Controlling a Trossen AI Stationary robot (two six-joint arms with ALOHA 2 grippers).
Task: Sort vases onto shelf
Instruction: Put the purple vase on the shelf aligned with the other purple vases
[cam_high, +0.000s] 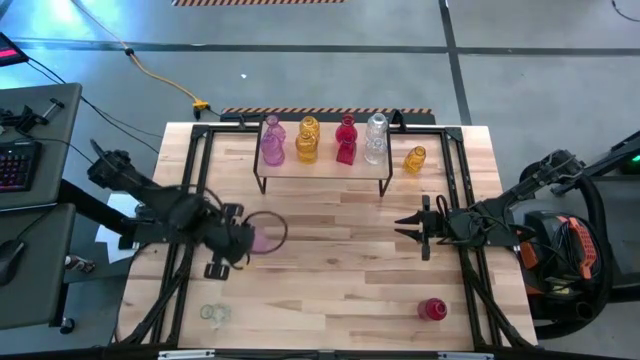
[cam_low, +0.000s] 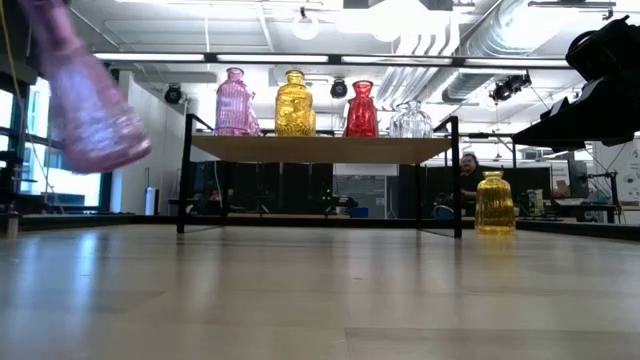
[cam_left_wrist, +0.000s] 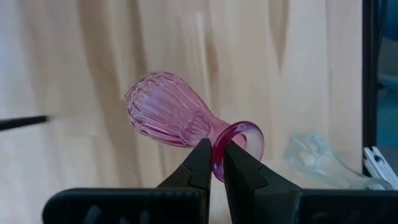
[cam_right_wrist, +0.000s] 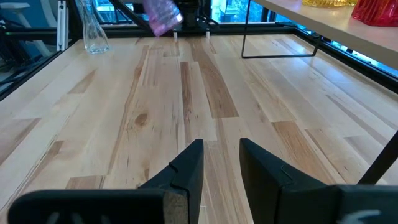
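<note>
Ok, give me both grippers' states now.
Left gripper: shut on the pink vase at its rim, lifted off the table.
Right gripper: open, empty.

Quick count: ten vases total, three pink, three yellow, two red, two clear. One shelf, one table, two robot arms.

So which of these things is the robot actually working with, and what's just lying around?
Part of the job:
- pink vase in the left hand
- shelf with vases
- yellow vase, red vase, clear vase on the table
- right hand, waiting

Lying about:
- keyboard
- yellow cable
</note>
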